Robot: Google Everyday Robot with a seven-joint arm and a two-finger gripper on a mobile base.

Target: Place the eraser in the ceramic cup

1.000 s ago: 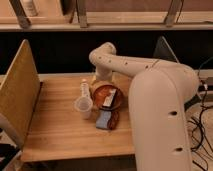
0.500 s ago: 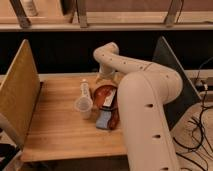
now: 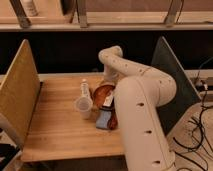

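From my station, nothing of the task is done yet: the flat pale whitish-grey eraser lies inside the reddish-brown round bowl, toward its right side, near the middle of the wooden desk. The small off-white ceramic cup stands empty as far as I can see, just left of the bowl and toward the desk's front edge. A small clear bottle stands just behind the cup, and a blue rectangular pad lies by the bowl's front rim. The gripper hangs at the bowl's far rim, its fingers spread wide and holding nothing. I judge that the pick, the carry across to the cup and the release are all left to do. Compared with a second ago, the white arm's bulk has swung further in front of the desk's right edge and the wrist has moved slightly right above the bowl. The eraser, cup, bottle and pad have not shifted.
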